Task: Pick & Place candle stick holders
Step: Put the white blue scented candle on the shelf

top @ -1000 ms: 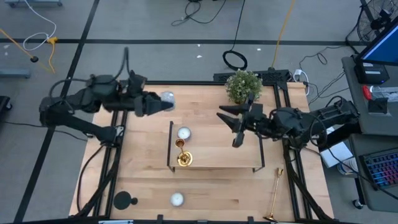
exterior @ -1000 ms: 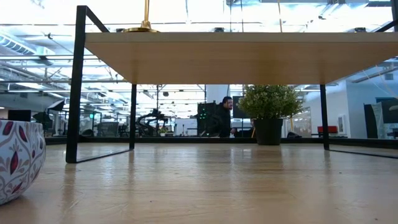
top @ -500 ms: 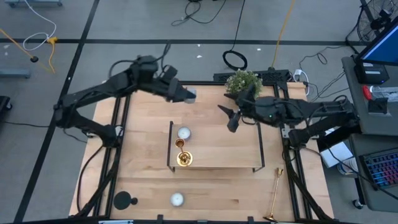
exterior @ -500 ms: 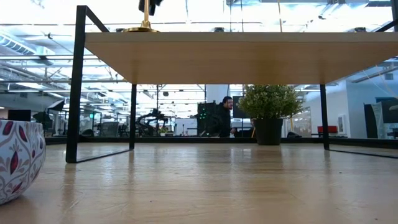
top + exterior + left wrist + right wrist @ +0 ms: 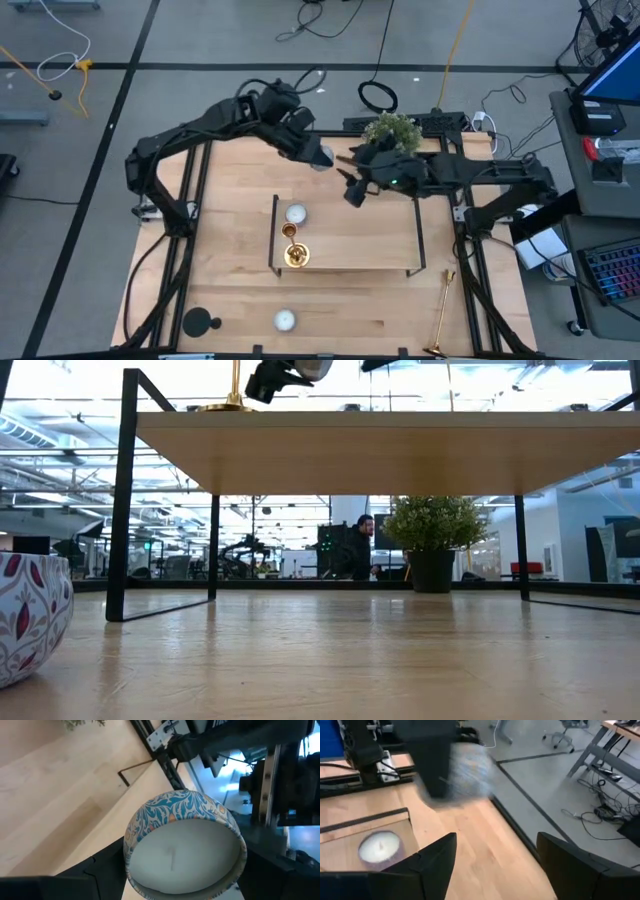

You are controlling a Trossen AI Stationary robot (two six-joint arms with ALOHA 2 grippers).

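My left hand [image 5: 318,157] grips a blue-patterned candle [image 5: 184,849] at upper centre. My right hand [image 5: 350,186] hangs just beside it, fingers wide, empty. One gold candlestick [image 5: 293,246] stands on the stand [image 5: 400,250]; another [image 5: 440,312] lies lower right; the black holder [image 5: 199,322] sits lower left.

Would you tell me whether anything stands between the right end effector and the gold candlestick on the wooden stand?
Nothing visible blocks it. The right end effector hovers near the stand's far edge; the white candle sits just beside the line to the gold candlestick. The left end effector, holding the blue patterned candle, is clear.
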